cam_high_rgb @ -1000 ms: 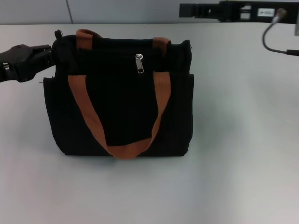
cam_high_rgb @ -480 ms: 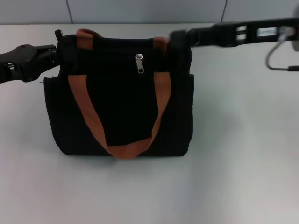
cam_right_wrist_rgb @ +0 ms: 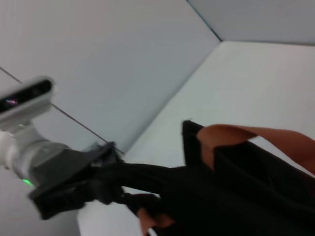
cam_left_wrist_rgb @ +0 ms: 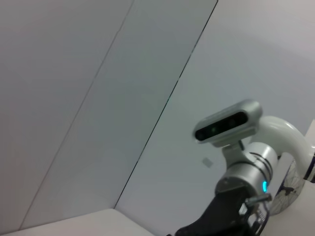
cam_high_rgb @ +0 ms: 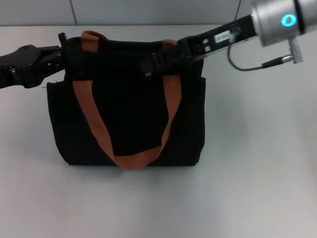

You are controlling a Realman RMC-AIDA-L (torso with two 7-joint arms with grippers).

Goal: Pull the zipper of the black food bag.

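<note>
The black food bag (cam_high_rgb: 129, 119) stands upright on the table, its orange-brown handle (cam_high_rgb: 91, 119) hanging down the front panel. My left gripper (cam_high_rgb: 58, 53) is at the bag's top left corner and looks shut on the fabric there; it also shows in the right wrist view (cam_right_wrist_rgb: 115, 184), reaching into the bag (cam_right_wrist_rgb: 256, 191). My right gripper (cam_high_rgb: 148, 65) reaches in from the right over the bag's top edge and sits at the middle of the zip track. The zipper's silver pull is hidden behind it.
The bag stands on a pale grey table (cam_high_rgb: 257, 163) with a grey wall behind. A dark cable (cam_high_rgb: 247, 67) loops under my right arm's silver wrist (cam_high_rgb: 277, 20). The left wrist view shows the wall and my right arm (cam_left_wrist_rgb: 246, 172).
My right arm has swung down and left from the far right edge to the zipper, now covering the silver pull. The left gripper and the bag have stayed put.
</note>
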